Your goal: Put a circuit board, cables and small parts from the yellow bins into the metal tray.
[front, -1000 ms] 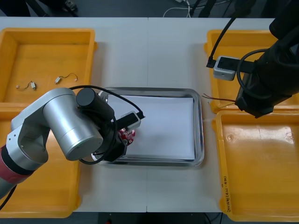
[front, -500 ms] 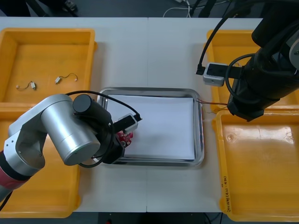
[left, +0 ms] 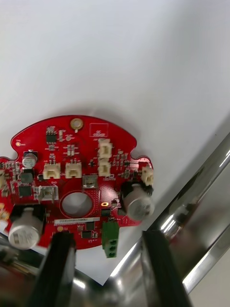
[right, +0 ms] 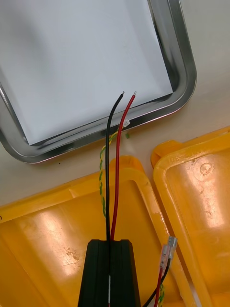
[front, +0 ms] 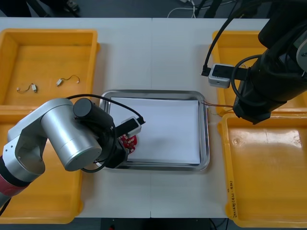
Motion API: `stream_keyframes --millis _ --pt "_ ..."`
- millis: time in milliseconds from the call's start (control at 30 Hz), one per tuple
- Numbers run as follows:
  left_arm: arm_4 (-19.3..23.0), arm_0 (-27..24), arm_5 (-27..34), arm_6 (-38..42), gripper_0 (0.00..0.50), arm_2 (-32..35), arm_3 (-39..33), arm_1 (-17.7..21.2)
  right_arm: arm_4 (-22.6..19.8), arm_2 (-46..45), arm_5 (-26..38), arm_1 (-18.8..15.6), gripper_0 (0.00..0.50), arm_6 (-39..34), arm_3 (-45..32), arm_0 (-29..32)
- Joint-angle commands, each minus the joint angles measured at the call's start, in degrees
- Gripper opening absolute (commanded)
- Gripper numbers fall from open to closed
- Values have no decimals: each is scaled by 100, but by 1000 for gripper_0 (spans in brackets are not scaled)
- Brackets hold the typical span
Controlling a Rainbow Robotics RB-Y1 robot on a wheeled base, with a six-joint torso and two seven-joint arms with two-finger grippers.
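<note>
In the left wrist view, the left gripper (left: 108,237) is shown with jaws released, set apart over the edge of the circuit board (left: 76,177). The board lies flat on the white inside of the metal tray (front: 205,139). In the right wrist view, the right gripper (right: 109,243) is seen with jaws clenched on a black and red cable (right: 115,163) above a yellow bin (right: 52,230), and the cable ends reach the tray rim. The front view places the board at the tray's left end. Compared with 1.0 s ago, the right arm is displaced toward the tray.

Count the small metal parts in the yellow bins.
2, both in the far left bin: one small part near its left wall, another nearer its middle. More may hide under the left arm or right arm.
</note>
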Motion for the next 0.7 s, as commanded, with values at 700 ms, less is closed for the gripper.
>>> stream_keyframes --millis 700 --pt "362 -26 254 388 500 509 -436 160 33 283 23 584 0 -123 44 -320"
